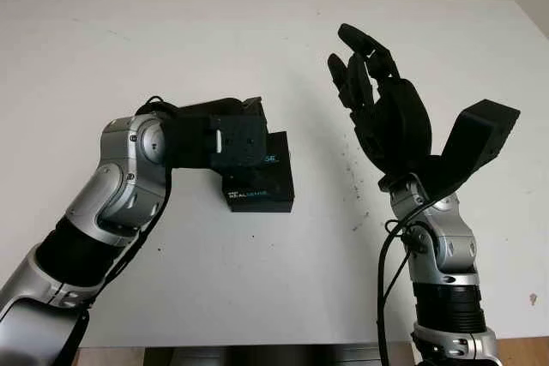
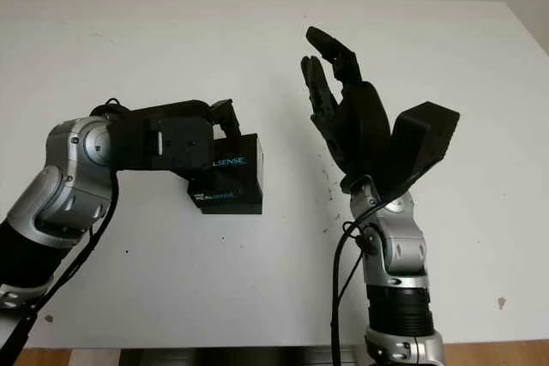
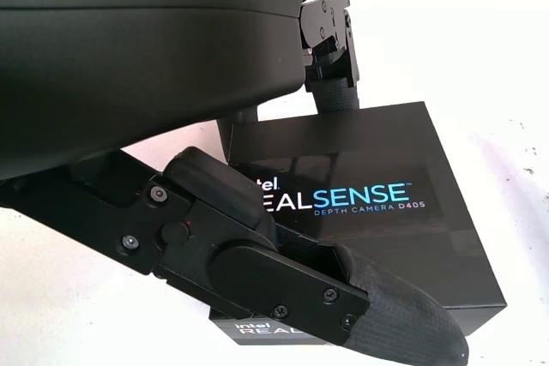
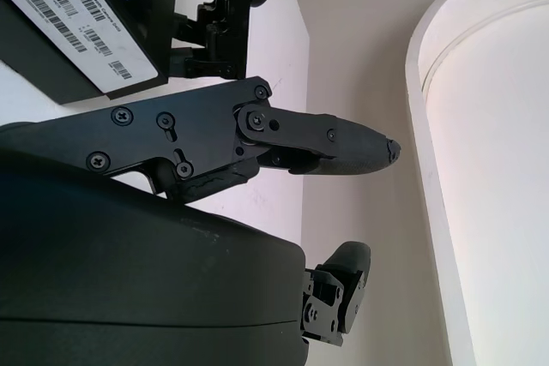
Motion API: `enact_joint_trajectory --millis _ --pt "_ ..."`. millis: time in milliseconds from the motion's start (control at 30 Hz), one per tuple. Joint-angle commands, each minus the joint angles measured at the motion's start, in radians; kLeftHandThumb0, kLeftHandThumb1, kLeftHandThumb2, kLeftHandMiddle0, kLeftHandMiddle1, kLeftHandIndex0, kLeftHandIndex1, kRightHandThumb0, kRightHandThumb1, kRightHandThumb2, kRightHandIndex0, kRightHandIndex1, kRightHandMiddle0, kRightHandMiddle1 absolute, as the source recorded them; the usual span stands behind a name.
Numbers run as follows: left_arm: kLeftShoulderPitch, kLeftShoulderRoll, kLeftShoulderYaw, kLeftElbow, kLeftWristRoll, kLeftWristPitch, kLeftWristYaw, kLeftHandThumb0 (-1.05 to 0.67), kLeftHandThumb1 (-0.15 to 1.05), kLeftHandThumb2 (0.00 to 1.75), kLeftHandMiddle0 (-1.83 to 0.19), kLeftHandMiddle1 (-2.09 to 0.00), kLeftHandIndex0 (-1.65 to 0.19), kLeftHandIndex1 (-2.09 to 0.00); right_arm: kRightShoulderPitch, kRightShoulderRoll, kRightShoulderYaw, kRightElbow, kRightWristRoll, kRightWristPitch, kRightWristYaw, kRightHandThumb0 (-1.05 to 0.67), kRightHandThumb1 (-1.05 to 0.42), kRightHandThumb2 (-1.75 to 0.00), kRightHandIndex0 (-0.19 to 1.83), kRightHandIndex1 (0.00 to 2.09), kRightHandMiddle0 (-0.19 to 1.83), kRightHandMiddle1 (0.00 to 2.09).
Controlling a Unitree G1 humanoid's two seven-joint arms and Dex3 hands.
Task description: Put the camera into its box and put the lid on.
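A black RealSense camera box [image 1: 260, 179] with its lid on sits near the middle of a white tabletop [image 1: 257, 49]. The left hand [image 1: 236, 139] is over the box, its fingers [image 3: 377, 315] reaching across the lid and apparently touching it, though a firm grip cannot be confirmed. The right hand [image 1: 377, 96] is raised to the box's right, open and holding nothing.

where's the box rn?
The box sits on the white table left of centre, lid on, with the left hand over its far-left side; the right hand is raised, open, to its right.
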Motion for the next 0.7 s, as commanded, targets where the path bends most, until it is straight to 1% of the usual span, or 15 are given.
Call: enact_joint_trajectory --millis 0,67,100,133,233,333,367,533,567,667 --pt "0.007 -0.012 -0.02 -0.016 -0.008 -0.009 -0.006 -0.23 1.05 0.22 -0.53 -2.09 -0.12 -2.09 0.006 0.001 0.003 0.004 -0.004 -0.019 0.004 -0.62 -1.05 -0.48 0.15 0.06 -0.19 0.85" --pt "0.005 -0.012 -0.027 -0.017 -0.001 -0.011 -0.008 -0.24 1.05 0.22 -0.56 -2.09 -0.12 -2.09 0.006 0.002 0.003 0.004 -0.004 -0.019 0.005 -0.62 -1.05 -0.48 0.15 0.06 -0.19 0.85" --pt "0.004 -0.012 -0.031 -0.018 0.003 -0.014 -0.006 -0.25 1.05 0.22 -0.47 -2.09 -0.04 -2.09 0.007 0.001 0.004 0.005 -0.006 -0.022 0.006 -0.62 -1.05 -0.48 0.15 0.06 -0.19 0.83" --pt "0.005 -0.012 -0.033 -0.018 0.003 -0.021 -0.004 -0.24 1.05 0.21 -0.41 -2.09 0.0 -2.07 0.007 0.001 0.004 0.006 -0.007 -0.024 0.007 -0.62 -1.05 -0.48 0.15 0.06 -0.19 0.84" --pt "0.007 -0.011 -0.04 -0.011 0.008 -0.05 0.004 -0.24 1.05 0.2 -0.23 -2.09 0.03 -1.94 0.008 -0.001 0.006 0.008 -0.012 -0.029 0.009 -0.62 -1.05 -0.48 0.15 0.06 -0.19 0.83" --pt "0.016 -0.013 -0.039 -0.005 0.005 -0.075 0.018 -0.24 1.05 0.18 -0.23 -2.09 0.01 -1.93 0.008 0.003 0.005 0.006 -0.009 -0.025 0.005 -0.62 -1.05 -0.48 0.15 0.06 -0.19 0.82" --pt "0.018 -0.012 -0.039 -0.005 0.005 -0.08 0.019 -0.23 1.05 0.19 -0.31 -2.09 -0.01 -1.95 0.009 0.004 0.005 0.004 -0.009 -0.022 0.004 -0.62 -1.05 -0.48 0.15 0.06 -0.19 0.82" --pt "0.025 -0.003 -0.034 0.001 -0.006 -0.12 0.02 -0.22 1.05 0.19 -0.3 -2.09 -0.02 -1.89 0.01 0.009 0.005 0.004 -0.009 -0.022 -0.002 -0.62 -1.05 -0.48 0.15 0.06 -0.19 0.85" --pt "0.026 -0.001 -0.034 0.002 -0.005 -0.126 0.019 -0.22 1.05 0.2 -0.27 -2.09 -0.01 -1.86 0.01 0.009 0.005 0.004 -0.009 -0.023 -0.002 -0.62 -1.05 -0.47 0.16 0.07 -0.19 0.86" --pt "0.029 0.006 -0.036 0.004 0.0 -0.142 0.017 -0.22 1.05 0.19 -0.27 -2.09 -0.02 -1.83 0.009 0.009 0.004 0.004 -0.008 -0.02 -0.002 -0.62 -1.05 -0.47 0.16 0.06 -0.19 0.85"
